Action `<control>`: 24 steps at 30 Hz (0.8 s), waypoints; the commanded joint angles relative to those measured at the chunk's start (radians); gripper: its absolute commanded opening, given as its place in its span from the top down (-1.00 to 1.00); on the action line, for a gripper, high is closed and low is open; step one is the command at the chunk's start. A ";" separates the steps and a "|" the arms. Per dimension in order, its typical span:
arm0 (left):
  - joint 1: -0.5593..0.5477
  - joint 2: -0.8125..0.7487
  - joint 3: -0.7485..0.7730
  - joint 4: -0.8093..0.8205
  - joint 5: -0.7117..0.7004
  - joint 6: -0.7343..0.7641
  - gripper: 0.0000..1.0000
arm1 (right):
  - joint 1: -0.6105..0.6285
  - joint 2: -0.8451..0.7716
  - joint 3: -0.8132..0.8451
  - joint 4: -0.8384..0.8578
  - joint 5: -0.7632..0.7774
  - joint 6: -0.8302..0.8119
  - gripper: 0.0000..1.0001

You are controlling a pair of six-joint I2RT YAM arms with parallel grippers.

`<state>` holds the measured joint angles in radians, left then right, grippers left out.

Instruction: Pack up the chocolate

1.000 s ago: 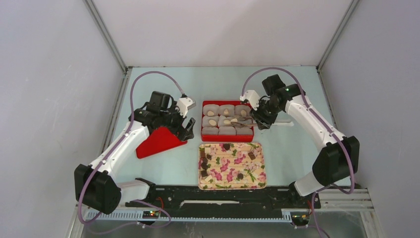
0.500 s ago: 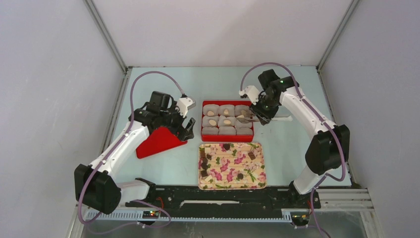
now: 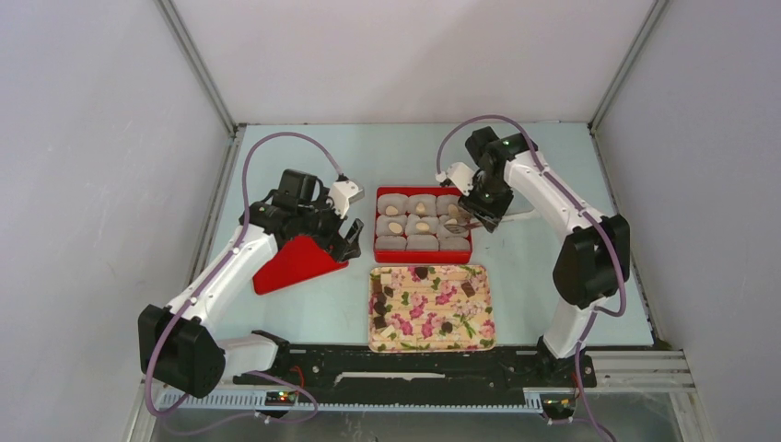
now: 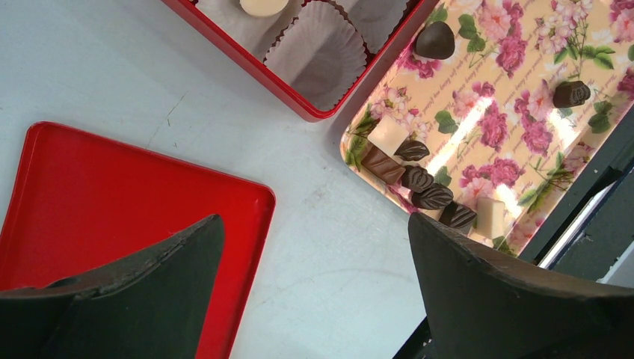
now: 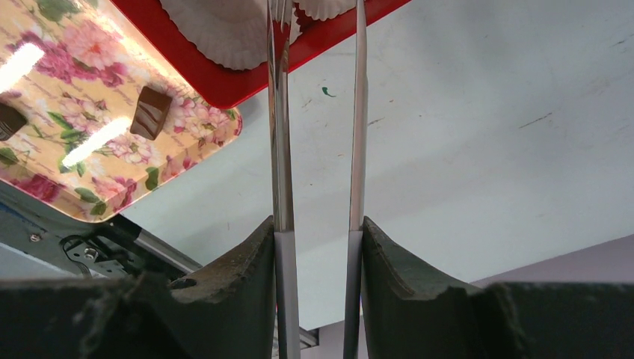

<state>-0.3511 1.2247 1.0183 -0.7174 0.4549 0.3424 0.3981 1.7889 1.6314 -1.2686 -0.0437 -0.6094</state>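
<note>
Pale chocolate pieces [image 3: 422, 226] lie in paper cups inside the red box [image 3: 423, 257]. More chocolate [image 3: 468, 288], dark and cream, is scattered on the floral tray [image 3: 433, 308]; a row of it [image 4: 419, 179] shows in the left wrist view. My right gripper [image 3: 479, 214] [image 5: 318, 224] is shut on metal tongs [image 5: 282, 112], whose arms reach over the box's right column [image 3: 453, 221]. Their tips are hidden, so I cannot tell whether they hold a piece. Over the red lid [image 3: 295, 262] my left gripper [image 3: 345, 241] [image 4: 314, 224] stands open and empty.
The red lid [image 4: 112, 194] lies flat left of the box. The box's near cups [image 4: 318, 60] are grey crinkled paper. One dark piece [image 5: 152, 112] sits near the tray's right corner. A black rail [image 3: 414, 354] runs along the near edge.
The right arm's elbow has swung back and to the left, while its gripper and the tongs have stayed at the box's right side. The left arm has not moved.
</note>
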 commanded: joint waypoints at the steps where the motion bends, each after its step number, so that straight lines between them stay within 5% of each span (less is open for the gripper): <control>1: -0.005 -0.021 -0.006 0.030 0.000 0.026 -0.97 | 0.003 0.016 0.065 -0.049 0.043 -0.023 0.33; 24: -0.005 -0.022 -0.012 0.035 0.001 0.029 -0.97 | 0.024 0.043 0.113 -0.070 0.079 -0.040 0.08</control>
<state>-0.3511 1.2247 1.0172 -0.7120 0.4545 0.3458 0.4160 1.8305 1.6985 -1.3209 0.0166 -0.6380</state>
